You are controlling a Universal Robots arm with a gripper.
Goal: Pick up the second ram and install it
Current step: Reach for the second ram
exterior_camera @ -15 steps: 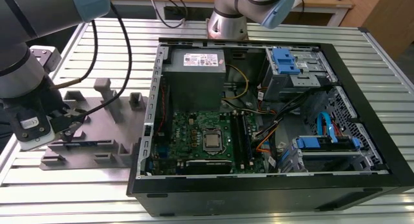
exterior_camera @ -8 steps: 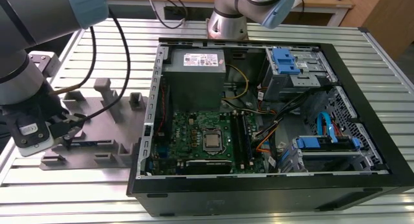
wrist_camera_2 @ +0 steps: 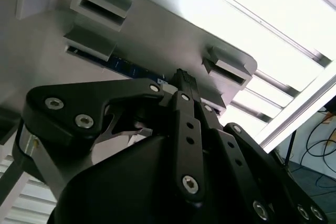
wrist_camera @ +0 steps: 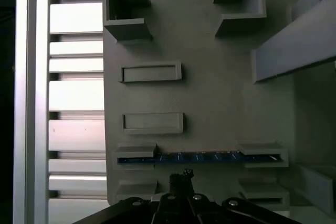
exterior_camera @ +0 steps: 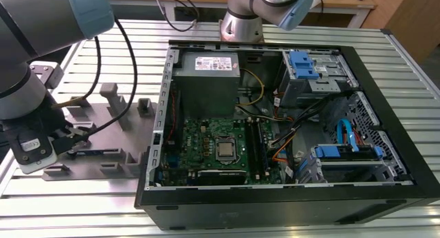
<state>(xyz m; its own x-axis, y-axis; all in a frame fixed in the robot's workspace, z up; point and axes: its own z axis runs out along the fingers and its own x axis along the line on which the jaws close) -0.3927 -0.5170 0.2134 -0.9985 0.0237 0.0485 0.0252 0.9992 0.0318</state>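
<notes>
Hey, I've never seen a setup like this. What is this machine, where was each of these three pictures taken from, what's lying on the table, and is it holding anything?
It is a grey-and-blue robot arm ending in a black gripper. The exterior view comes from a camera off the arm. Both wrist views come from cameras riding near its wrist. On the slatted metal table sit a grey plastic holder and an open black computer case with a green motherboard inside. A slim blue-green circuit strip, the second ram, stands in the holder. The gripper looks shut, holds nothing and hangs close to that strip.
</notes>
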